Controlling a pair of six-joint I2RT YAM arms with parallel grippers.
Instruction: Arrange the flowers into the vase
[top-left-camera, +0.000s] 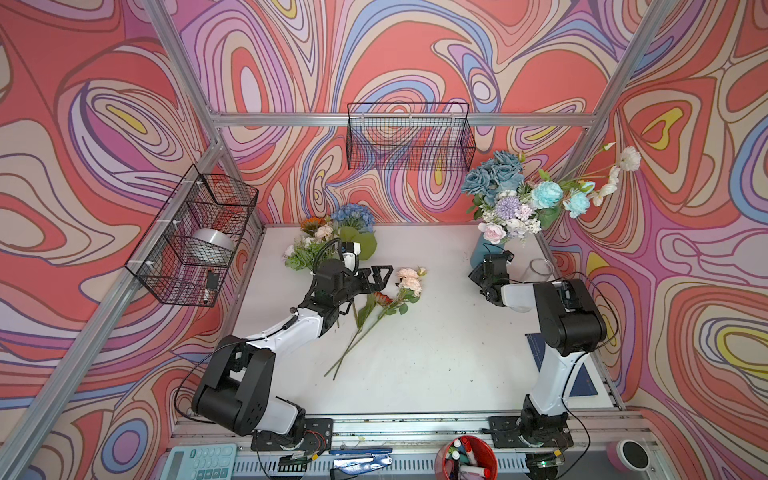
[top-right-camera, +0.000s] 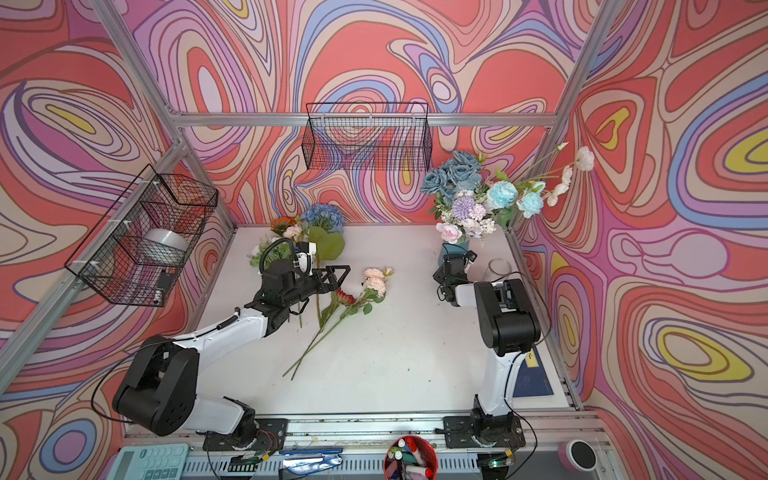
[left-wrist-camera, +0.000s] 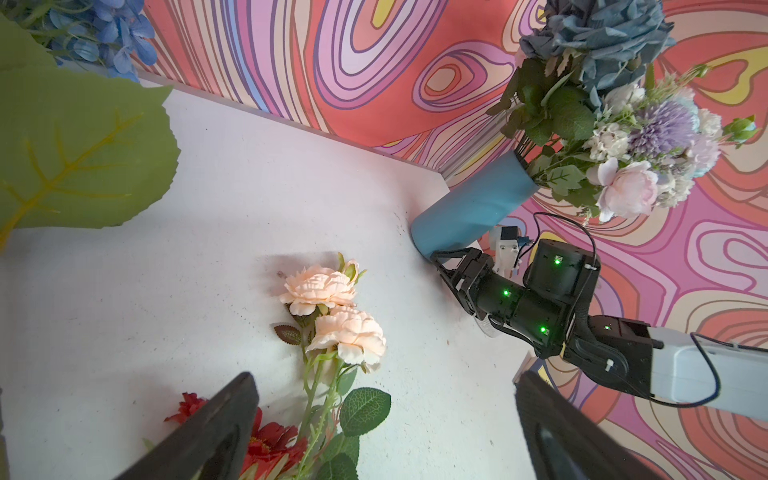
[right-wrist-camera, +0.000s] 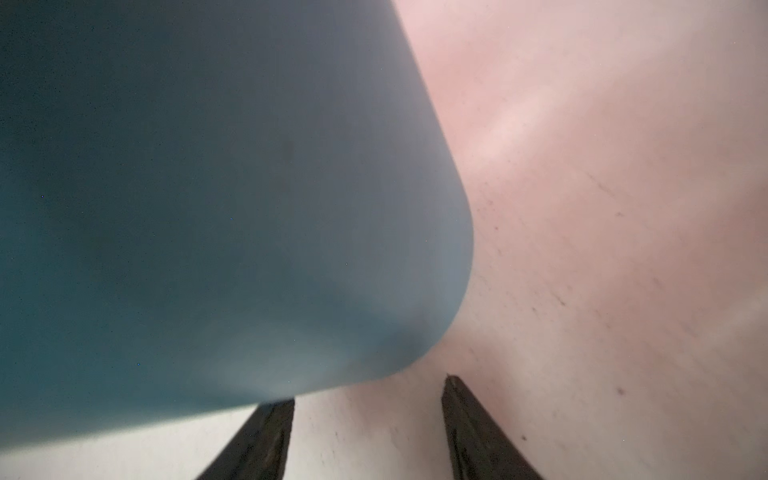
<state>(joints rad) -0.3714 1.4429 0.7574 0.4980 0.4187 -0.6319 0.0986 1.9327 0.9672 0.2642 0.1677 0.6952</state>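
Left hand (left-wrist-camera: 384, 376) spread — peach roses (left-wrist-camera: 332, 311) diagonal, blooms roughly toward vase (left-wrist-camera: 469, 203).

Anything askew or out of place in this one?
A long white-bloomed spray leans far out of the blue vase toward the right wall, well beyond the other blooms. Peach roses and a red daisy lie loose on the table, not yet arranged.

Robot lab cell: aluminium frame (top-left-camera: 291, 120), swirl-printed walls (top-left-camera: 374, 62)
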